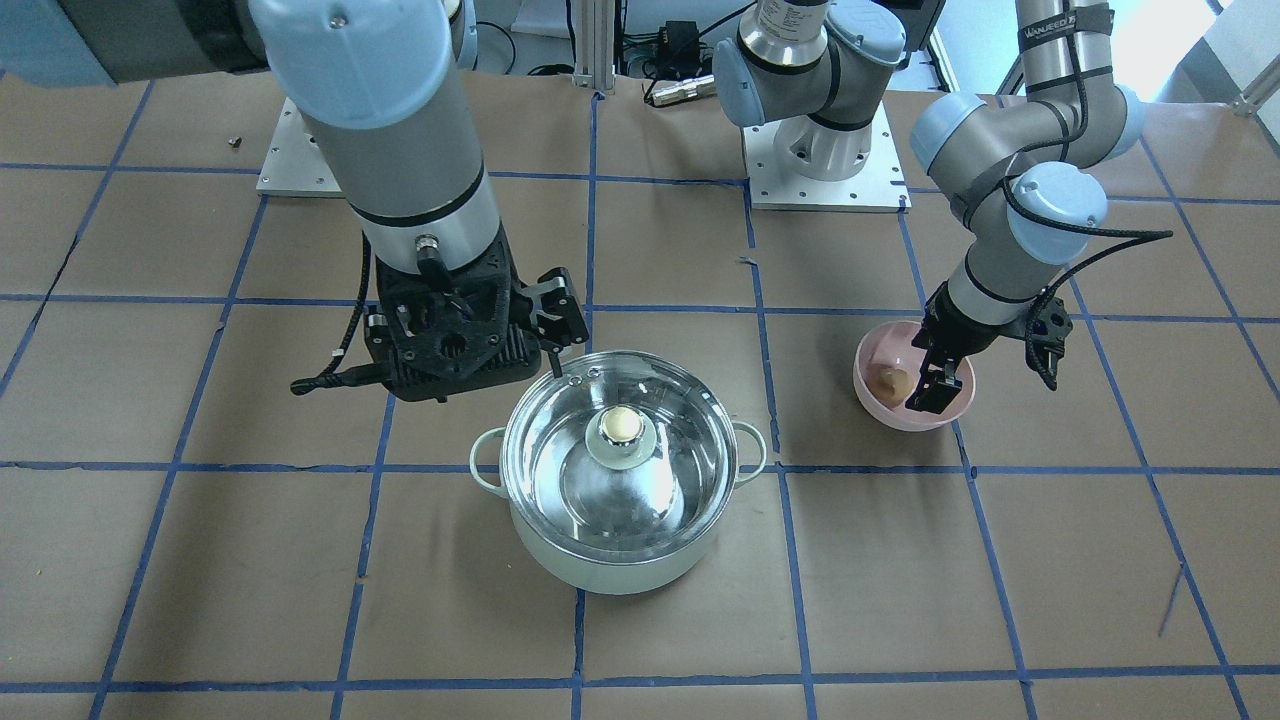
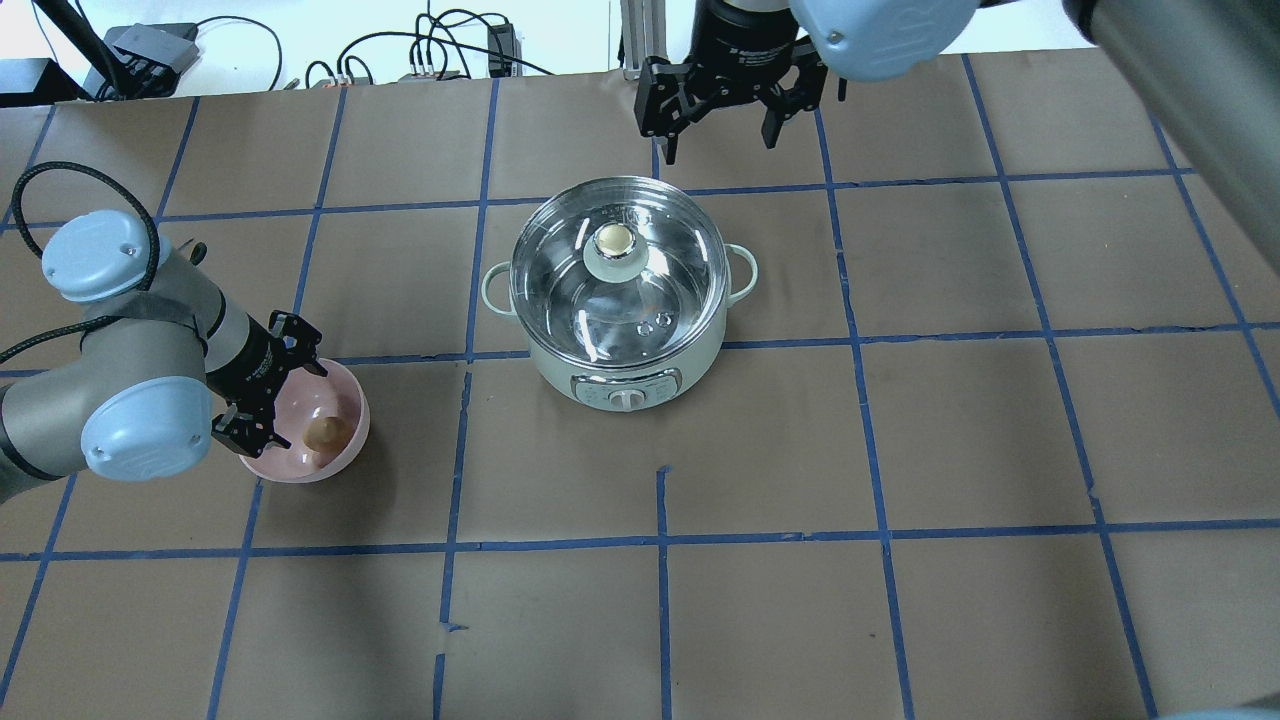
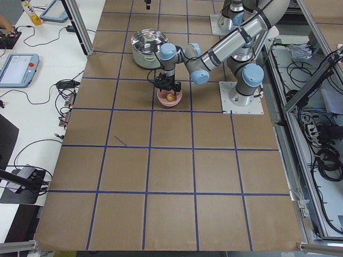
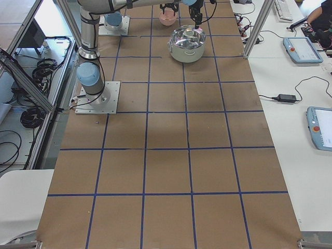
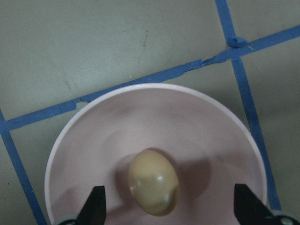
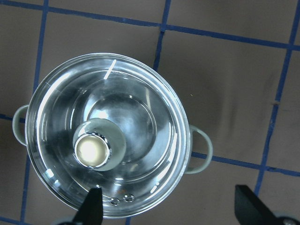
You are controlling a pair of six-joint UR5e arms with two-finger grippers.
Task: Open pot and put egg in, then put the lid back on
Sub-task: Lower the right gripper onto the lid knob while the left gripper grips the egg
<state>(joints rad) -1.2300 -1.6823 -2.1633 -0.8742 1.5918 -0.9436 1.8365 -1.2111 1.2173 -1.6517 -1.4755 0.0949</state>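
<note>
Pink bowl [image 2: 338,386] around egg [image 2: 323,431]; pot [image 2: 560,372] lidded

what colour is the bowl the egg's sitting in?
Pale pink, plain, no pattern. The bowl shows best in the left wrist view, with the tan egg inside.

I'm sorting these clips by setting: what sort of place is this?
Probably a robotics lab rather than a kitchen: a paper-covered table marked with a blue tape grid, robot arms bolted down on metal base plates, and a teach pendant on the side bench.
</note>
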